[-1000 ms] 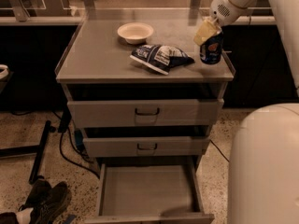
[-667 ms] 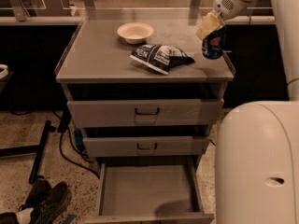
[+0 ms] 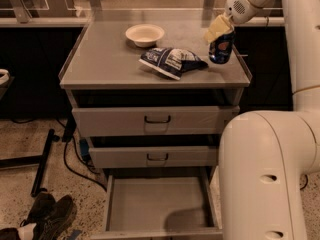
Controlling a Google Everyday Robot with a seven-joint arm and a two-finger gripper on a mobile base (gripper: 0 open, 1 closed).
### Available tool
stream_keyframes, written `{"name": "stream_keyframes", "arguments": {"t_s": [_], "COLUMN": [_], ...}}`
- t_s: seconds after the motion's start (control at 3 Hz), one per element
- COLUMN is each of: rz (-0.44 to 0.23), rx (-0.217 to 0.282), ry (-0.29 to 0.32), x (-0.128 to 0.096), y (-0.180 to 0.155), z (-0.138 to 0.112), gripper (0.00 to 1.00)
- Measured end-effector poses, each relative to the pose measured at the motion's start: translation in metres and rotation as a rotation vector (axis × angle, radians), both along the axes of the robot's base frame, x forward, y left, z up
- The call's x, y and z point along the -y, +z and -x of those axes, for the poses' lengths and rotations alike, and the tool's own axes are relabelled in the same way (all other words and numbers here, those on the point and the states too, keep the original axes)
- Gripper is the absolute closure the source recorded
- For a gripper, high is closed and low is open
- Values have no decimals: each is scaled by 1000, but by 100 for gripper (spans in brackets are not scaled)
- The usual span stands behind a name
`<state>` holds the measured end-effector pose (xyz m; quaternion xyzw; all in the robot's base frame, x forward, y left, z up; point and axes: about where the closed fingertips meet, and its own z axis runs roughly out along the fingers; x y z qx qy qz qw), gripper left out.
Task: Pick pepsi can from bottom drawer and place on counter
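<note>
Since the earlier frames the pepsi can (image 3: pixel 222 50) has moved a little up and then left along the right side of the counter (image 3: pixel 105 59), carried with the gripper (image 3: pixel 219 31). The bulky white arm segment (image 3: pixel 265 174) in the lower right has also swelled leftward and now covers more of the frame. The white bowl (image 3: pixel 144 35) and the blue-and-white snack bag (image 3: pixel 170 61) lie where they did.

That foreground segment hides the right ends of the two upper drawers (image 3: pixel 150 120) and the right front corner of the open bottom drawer (image 3: pixel 160 204), whose front edge is cut off at the bottom of the frame. Only one pale yellow finger shows, laid over the can's top; the other is behind the can. Whether the can's base touches the counter cannot be told.

The arm comes in from the upper right corner and slants down and left. Its jaws are opening at the can near the counter's right rim, just right of the snack bag. The bottom drawer's floor is bare.
</note>
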<state>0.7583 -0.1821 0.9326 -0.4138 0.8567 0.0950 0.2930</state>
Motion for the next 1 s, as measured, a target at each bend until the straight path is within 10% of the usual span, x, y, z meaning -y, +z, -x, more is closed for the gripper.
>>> {"name": "stream_keyframes", "arguments": {"t_s": [1.0], "rz": [-47], "rx": [-68], "ry": [26], "x": [-14], "y": [-33], "z": [-4], "gripper": [0]}}
